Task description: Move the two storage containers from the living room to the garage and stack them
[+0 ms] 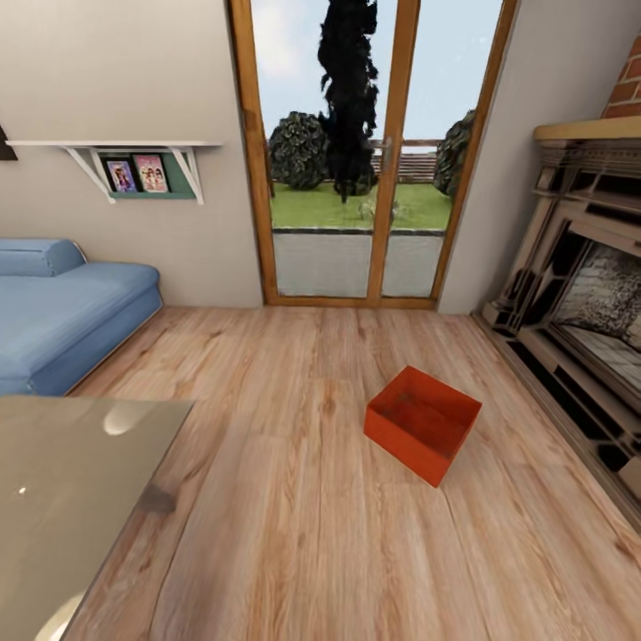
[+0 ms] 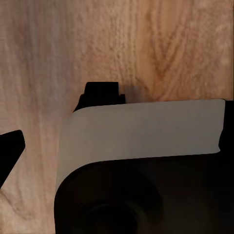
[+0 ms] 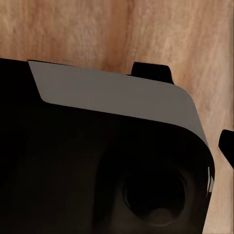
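Wood-plank floor (image 2: 161, 44) beneath both downward-pointing wrists

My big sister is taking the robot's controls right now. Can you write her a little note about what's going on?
Grippers: both wrist views look down at the wood floor past the robot's own body; I cannot tell if either gripper is open or shut, and nothing orange shows in them.
Things: one orange-red storage container sits empty on the living room's wood-plank floor, between the fireplace and the glass table, in front of the patio door.
Done: nothing yet; this container is not in the garage.
Left: pick it up, find the second one, carry both to the garage, stack them.
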You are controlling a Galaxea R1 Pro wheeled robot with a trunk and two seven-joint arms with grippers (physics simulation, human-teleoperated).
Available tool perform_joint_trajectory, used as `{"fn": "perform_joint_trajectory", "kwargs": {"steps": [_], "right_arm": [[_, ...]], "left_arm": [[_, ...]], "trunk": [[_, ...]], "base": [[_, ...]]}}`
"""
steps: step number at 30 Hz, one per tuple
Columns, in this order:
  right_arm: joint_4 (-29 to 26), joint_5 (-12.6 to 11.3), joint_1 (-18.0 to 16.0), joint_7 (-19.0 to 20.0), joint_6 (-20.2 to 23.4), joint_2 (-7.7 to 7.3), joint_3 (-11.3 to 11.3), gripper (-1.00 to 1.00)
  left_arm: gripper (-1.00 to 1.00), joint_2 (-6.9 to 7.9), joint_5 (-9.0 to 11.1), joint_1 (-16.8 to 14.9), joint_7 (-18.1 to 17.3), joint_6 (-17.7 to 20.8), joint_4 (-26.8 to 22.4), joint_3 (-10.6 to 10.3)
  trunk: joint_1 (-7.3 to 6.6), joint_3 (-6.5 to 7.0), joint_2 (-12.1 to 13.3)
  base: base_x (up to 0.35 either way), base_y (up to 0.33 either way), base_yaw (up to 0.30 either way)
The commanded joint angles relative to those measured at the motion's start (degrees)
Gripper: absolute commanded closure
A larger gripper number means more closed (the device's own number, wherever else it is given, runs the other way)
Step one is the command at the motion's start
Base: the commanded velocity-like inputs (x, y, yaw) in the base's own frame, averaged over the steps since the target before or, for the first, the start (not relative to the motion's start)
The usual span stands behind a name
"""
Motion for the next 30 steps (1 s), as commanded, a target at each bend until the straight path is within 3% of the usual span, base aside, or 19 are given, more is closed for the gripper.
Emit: {"fn": "perform_joint_trajectory", "kwargs": {"steps": [1, 30], "right_arm": [[0.2, -0.5, -0.1, -0.1, -0.3, 0.05, 0.5, -1.00], [0.2, -0.5, -0.1, -0.1, -0.3, 0.05, 0.5, -1.00]], "left_arm": [[-1.00, 0.01, 0.3, 0.0, -0.1, -0.2, 0.1, -0.3], [-1.00, 0.01, 0.3, 0.0, -0.1, -0.2, 0.1, -0.3]], "trunk": [[0.03, -0.05, 0.0], [0.03, -0.05, 0.0]], "base": [[0.324, 0.000, 0.000], [0.324, 0.000, 0.000]]}}
